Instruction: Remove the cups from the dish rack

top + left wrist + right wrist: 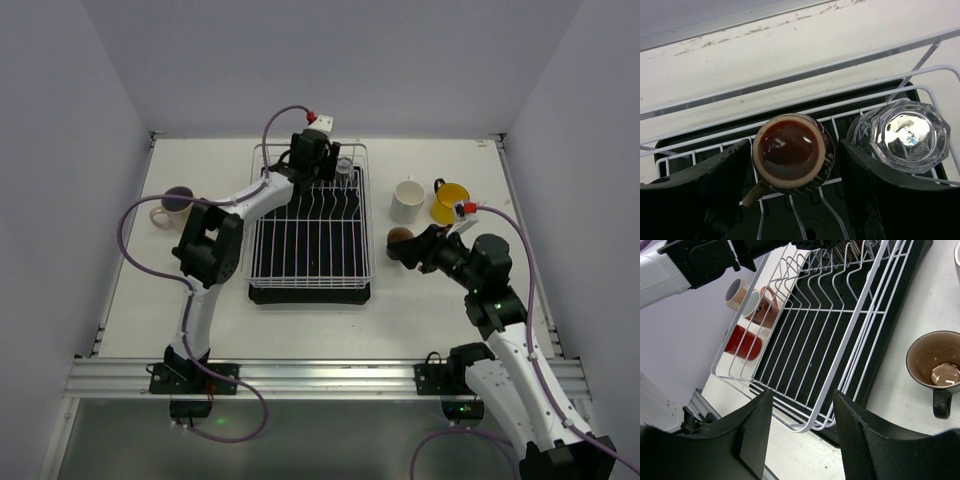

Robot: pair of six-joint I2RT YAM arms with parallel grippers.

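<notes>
Nearest you, the jaws of your right arm (478, 268) stood apart and empty, well above the pale surface (300, 330) just beside the right rim of the white-wire dish rack with its black drip tray (368, 228). Near them sat a brown ceramic mug with a dark handle (934, 362), upright and clear of the jaws. I judged it already unloaded, with the arm kept there so as not to crowd the rack.

Farther back on that side were a white cylindrical mug (407, 200) and a yellow cup (450, 204), close together. Left of the rack, a red mug (742, 344) and a few paler ones were grouped, probably because that side suits the other arm.

The rack's near and middle rows held nothing. At its far end your left arm (240, 205) reached in from above. Its jaws were set either side of a small dark-brown cup with a glossy reddish base (790, 150), upside down among the wires. Whether they pressed it yet, I could not tell. Just beside it stood a faceted clear glass (905, 135), so a straight lift looked wise.
</notes>
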